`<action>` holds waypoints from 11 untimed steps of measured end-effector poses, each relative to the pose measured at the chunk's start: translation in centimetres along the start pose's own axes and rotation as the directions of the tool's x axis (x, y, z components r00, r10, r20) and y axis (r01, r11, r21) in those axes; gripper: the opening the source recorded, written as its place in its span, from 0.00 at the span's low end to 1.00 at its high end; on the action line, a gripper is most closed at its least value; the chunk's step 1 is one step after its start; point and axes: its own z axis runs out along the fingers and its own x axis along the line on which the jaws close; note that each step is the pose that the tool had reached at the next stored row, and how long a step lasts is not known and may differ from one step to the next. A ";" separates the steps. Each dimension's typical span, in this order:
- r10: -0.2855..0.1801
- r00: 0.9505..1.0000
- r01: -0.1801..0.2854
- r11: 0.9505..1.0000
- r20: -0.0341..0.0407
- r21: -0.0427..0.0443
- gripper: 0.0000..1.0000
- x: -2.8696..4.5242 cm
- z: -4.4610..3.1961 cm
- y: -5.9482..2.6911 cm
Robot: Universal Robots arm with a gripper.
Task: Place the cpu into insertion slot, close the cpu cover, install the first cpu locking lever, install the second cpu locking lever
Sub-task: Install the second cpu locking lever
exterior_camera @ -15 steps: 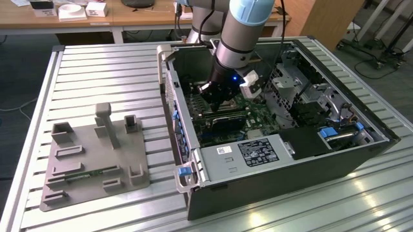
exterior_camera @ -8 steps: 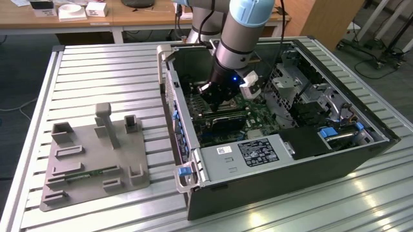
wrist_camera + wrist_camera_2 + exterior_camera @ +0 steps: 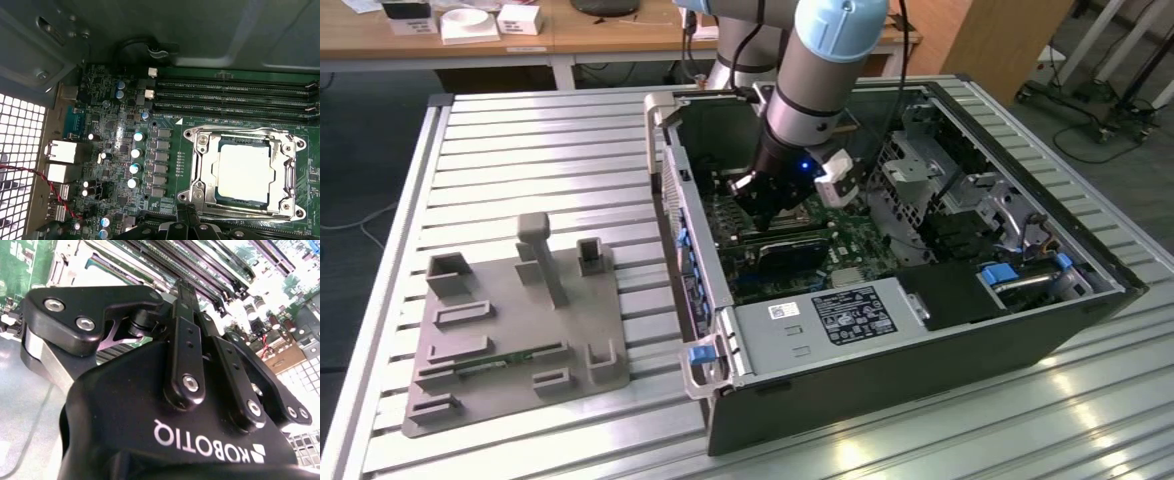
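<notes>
Cpu [image 3: 246, 171] seated in slot [image 3: 200, 200], cover [image 3: 289, 172] down just beyond the gripper [image 3: 186, 220]; fingers shut, empty; levers apparently pending.

An open computer case [image 3: 907, 330] lies on a slatted table [image 3: 534, 150], with a fixture plate [image 3: 507, 340] beside it on the exterior view's left. The arm reaches down into the case, its gripper [image 3: 778, 212] over the circuit board [image 3: 854, 250]. In the first wrist view, the cpu [image 3: 246, 172] sits in the insertion slot [image 3: 245, 200], the cpu cover [image 3: 287, 172] lies around it, and memory slots [image 3: 235, 95] run alongside.
</notes>
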 end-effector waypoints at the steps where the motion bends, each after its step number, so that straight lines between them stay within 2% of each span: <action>1: 0.000 1.000 0.000 1.000 0.000 -0.002 0.10 0.00 0.02 0.00; 5: -0.001 1.000 0.001 1.000 0.001 -0.011 0.10 -0.01 0.14 0.00; 11: -0.001 1.000 0.001 1.000 0.001 -0.012 0.10 -0.03 0.23 0.10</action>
